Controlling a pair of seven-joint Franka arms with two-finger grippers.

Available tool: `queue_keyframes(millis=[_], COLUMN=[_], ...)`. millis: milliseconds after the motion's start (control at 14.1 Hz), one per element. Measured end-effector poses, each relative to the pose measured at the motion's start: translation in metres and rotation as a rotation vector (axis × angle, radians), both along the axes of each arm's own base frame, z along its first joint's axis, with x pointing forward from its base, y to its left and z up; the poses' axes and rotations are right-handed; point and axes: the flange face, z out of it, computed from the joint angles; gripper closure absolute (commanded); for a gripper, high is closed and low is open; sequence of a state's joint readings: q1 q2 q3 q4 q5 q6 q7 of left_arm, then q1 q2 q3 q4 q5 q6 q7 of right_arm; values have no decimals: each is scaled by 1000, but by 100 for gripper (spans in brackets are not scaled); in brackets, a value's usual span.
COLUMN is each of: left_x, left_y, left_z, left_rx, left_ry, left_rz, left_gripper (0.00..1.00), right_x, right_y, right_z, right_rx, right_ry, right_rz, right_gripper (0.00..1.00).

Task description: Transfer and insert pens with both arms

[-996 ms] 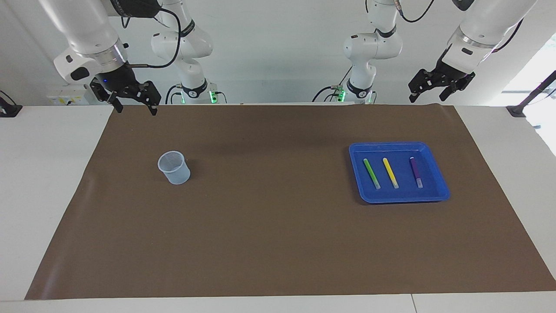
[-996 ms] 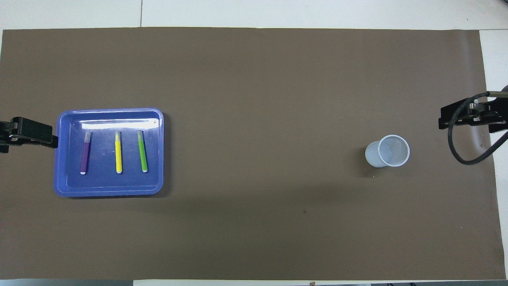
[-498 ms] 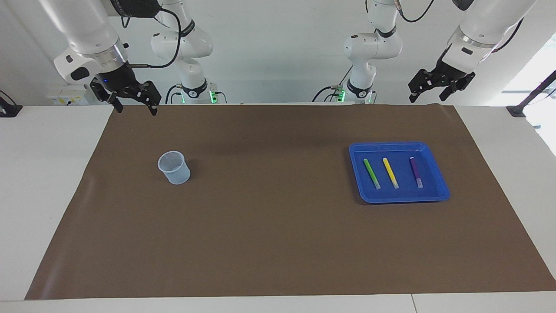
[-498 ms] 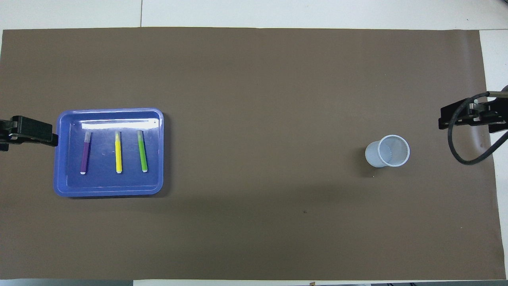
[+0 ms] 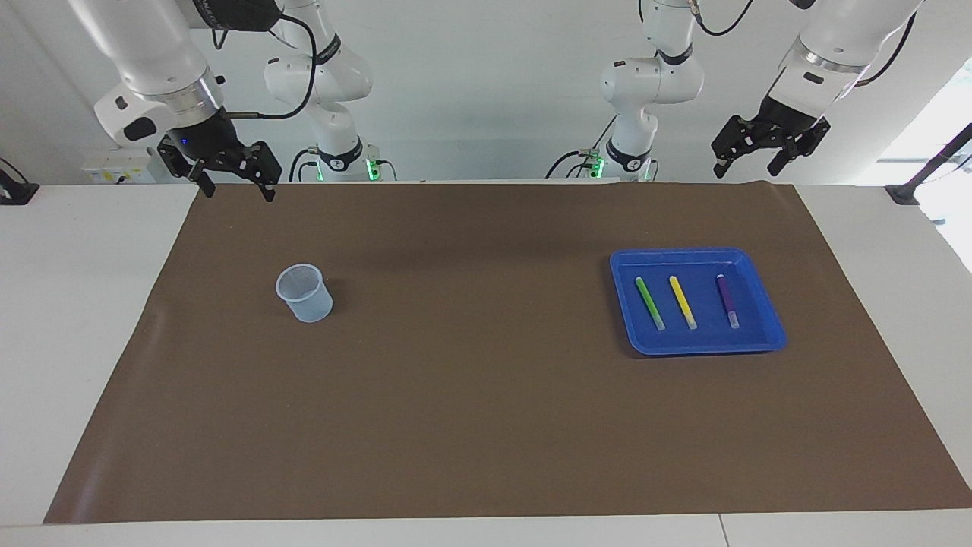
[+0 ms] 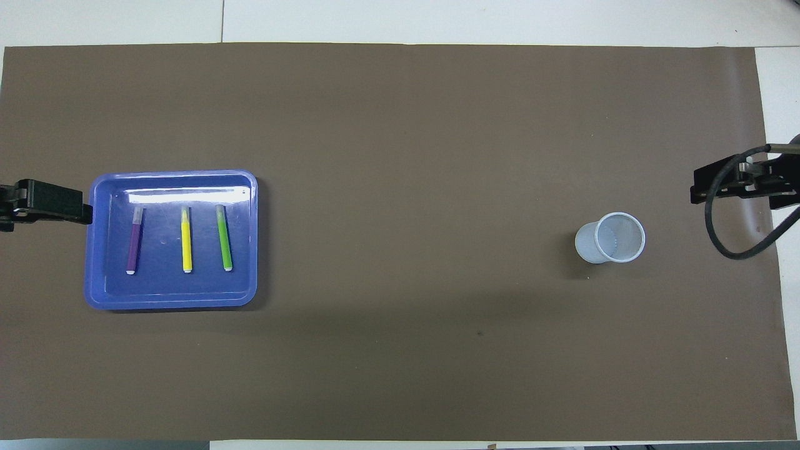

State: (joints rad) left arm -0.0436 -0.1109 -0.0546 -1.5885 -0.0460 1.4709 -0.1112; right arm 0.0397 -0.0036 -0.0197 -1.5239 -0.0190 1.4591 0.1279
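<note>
On your tabletop (image 5: 76, 304), covered by a wide brown paper mat (image 5: 486, 395), a shallow blue plastic tray (image 5: 768, 319) sits toward the left arm's end. In it lie three slim marker pens, side by side and apart from each other: the green pen (image 5: 649, 302), the yellow pen (image 5: 683, 301) in the middle, and the purple pen (image 5: 727, 300) closest to the left arm's end. Each has its pale cap end pointing away from the robots.

Toward the right arm's end, a small translucent pale plastic cup (image 5: 304, 292) stands upright on the mat, well apart from the tray.

Your left end effector (image 5: 747, 158) hangs in the air over the mat's left end, about midway front to back, its fingers spread and nothing between them. Your right end effector (image 5: 231, 182) hovers over the mat's right end, about midway front to back, fingers likewise spread and empty. In the overhead view only parts of each show at the picture's sides, so their height there is hard to judge.
</note>
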Motion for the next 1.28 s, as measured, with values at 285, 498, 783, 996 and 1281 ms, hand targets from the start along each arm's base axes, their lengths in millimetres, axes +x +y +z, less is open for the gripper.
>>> queue_keyframes(millis=[285, 498, 783, 996, 1281], left_x=[-10, -5, 9, 16, 33], left_y=[6, 14, 57, 90, 116], left_z=[3, -5, -66, -132, -217], left_rx=[1, -2, 2, 4, -2], left_ry=[-6, -42, -37, -38, -19], left_rz=[42, 55, -20, -113, -237], left_gripper=[0, 0, 0, 0, 5], right_x=[0, 0, 0, 0, 0], right_y=[0, 1, -1, -3, -6], right_z=[0, 0, 1, 1, 1], right_rx=[0, 0, 0, 0, 0], right_ry=[0, 0, -1, -1, -1], right_rz=[0, 2, -2, -6, -11], right_gripper=[0, 0, 0, 0, 0])
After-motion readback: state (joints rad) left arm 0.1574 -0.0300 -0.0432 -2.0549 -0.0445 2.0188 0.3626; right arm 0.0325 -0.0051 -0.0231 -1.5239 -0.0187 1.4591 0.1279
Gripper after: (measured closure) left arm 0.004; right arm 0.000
